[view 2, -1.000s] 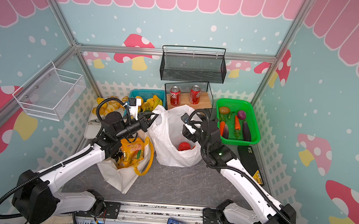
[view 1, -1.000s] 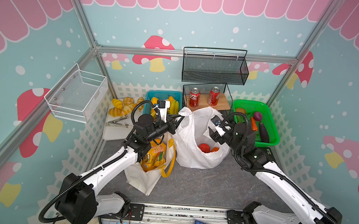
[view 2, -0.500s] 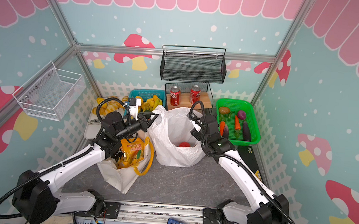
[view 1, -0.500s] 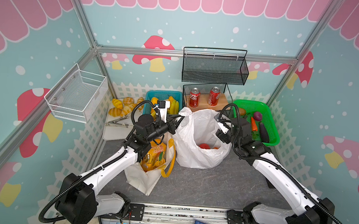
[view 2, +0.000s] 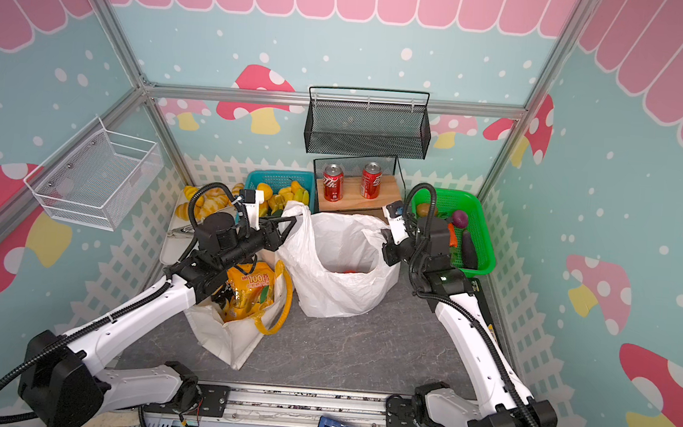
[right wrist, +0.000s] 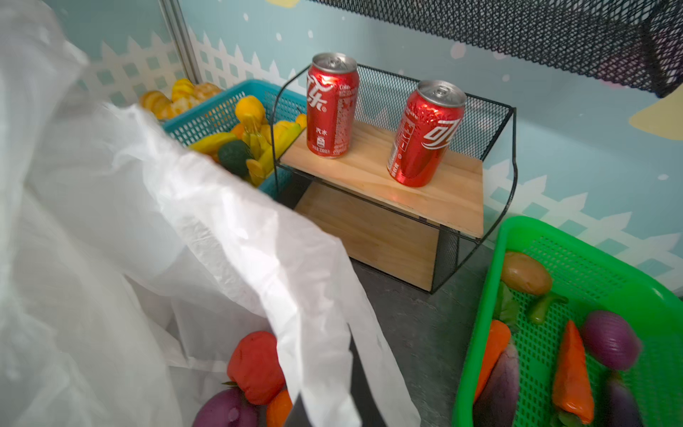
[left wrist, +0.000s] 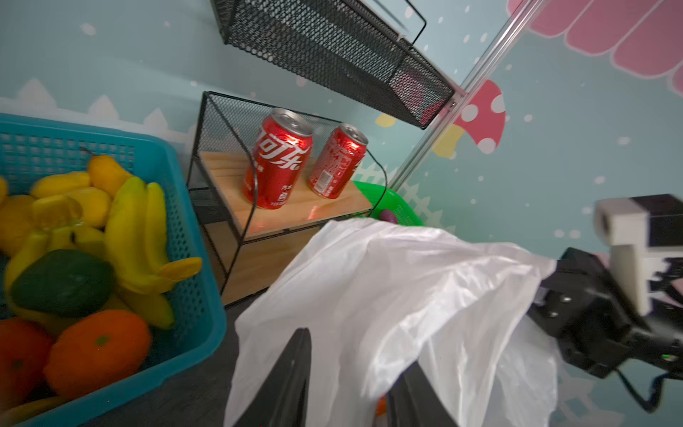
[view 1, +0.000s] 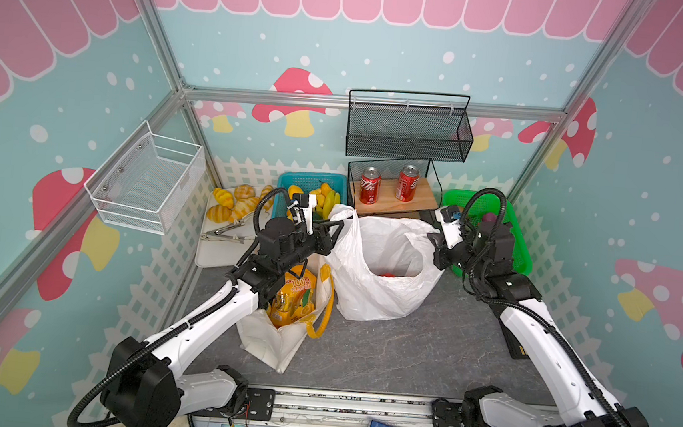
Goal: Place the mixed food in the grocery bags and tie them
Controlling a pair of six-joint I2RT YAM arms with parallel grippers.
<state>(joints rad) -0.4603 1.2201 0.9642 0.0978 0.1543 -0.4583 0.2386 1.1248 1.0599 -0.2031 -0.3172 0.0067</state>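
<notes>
The white plastic carrier bag [view 1: 379, 292] stands upright at the middle of the grey tabletop [view 1: 383, 351], mouth open, just near of the wire-and-wood shelf [view 1: 424, 196]. The right wrist view shows a red toy tomato [right wrist: 255, 366], a purple toy vegetable [right wrist: 225, 410] and an orange piece [right wrist: 279, 408] lying at the bottom of the bag. The cream canvas tote [view 1: 271, 342] lies just left of the carrier bag and nearer. An orange-yellow snack packet [view 1: 293, 298] sits in its mouth.

The right gripper [view 1: 432, 241] is at the bag's right rim with its jaws closed on the plastic film. In the left wrist view the film runs straight into it. The left gripper [view 1: 336, 228] is at the bag's left handle loop. The left wrist view shows its fingers [left wrist: 288, 380] spread apart, with bag film draped across the gap and not clamped.

Right of the shelf, the green basket [right wrist: 480, 314] holds a carrot [right wrist: 571, 373], an eggplant [right wrist: 497, 384] and a purple onion [right wrist: 610, 340]. Two red cola cans [view 1: 370, 185] stand upright on the shelf. Left of the shelf, the blue basket [left wrist: 199, 266] holds bananas [left wrist: 133, 229] and oranges [left wrist: 96, 347]. Further left, bread rolls [view 1: 234, 206] and tongs [view 1: 223, 234] rest on a white tray [view 1: 220, 255]
</notes>
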